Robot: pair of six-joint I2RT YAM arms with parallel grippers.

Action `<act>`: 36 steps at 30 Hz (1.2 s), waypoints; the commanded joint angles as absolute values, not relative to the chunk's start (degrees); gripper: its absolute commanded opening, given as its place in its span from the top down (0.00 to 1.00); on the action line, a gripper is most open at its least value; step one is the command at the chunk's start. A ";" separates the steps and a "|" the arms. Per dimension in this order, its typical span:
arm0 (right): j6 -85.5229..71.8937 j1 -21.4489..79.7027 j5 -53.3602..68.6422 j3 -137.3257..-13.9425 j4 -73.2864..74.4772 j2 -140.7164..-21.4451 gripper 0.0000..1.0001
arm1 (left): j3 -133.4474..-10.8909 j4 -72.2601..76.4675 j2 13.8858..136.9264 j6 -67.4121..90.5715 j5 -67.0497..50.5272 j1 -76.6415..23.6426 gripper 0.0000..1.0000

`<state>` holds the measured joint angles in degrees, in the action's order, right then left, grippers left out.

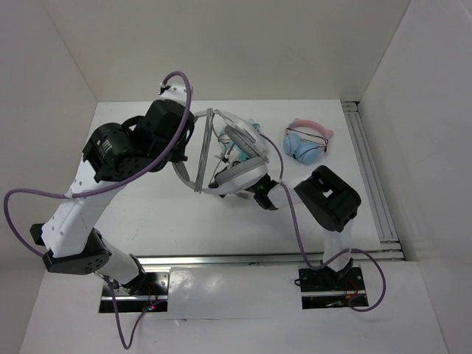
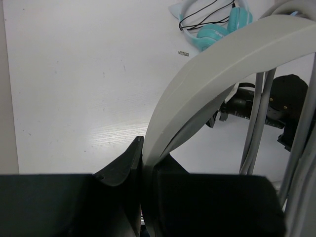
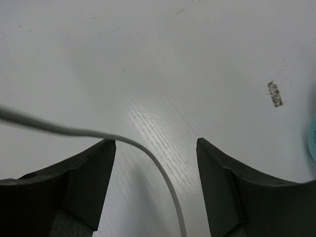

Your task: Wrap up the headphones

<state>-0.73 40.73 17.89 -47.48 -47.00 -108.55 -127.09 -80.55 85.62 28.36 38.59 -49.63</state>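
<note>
The right gripper [image 3: 155, 144] stands wide, its jaws well apart above the white table [image 3: 148, 59]; the thin grey cable [image 3: 74, 131] curves through the gap between them, though whether it touches a finger is hard to tell. Farther in, the left gripper [image 2: 143, 170] is clamped on the wide headband [image 2: 222, 54] of the headphones [image 1: 236, 171], held tilted near the table's middle, much higher than the right gripper. Behind them lie the teal headphones [image 2: 212, 27]; off to the right are the pink-banded blue headphones [image 1: 306, 141].
</note>
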 commanded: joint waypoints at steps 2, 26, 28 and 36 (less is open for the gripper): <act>1.49 40.52 16.70 -52.73 -44.83 -112.92 0.26 | -127.88 -75.49 83.58 28.92 38.06 -49.31 1.00; -12.04 41.30 18.20 -38.44 -49.66 -103.55 1.00 | -127.18 -69.62 82.79 29.18 38.14 -37.46 1.00; -12.83 45.41 14.26 -35.96 -47.56 -97.49 1.00 | -126.65 -68.03 84.89 30.23 37.09 -35.34 1.00; -11.26 67.73 -3.33 -30.59 -33.58 -75.62 1.00 | -122.27 -61.97 92.18 34.62 34.03 -24.01 1.00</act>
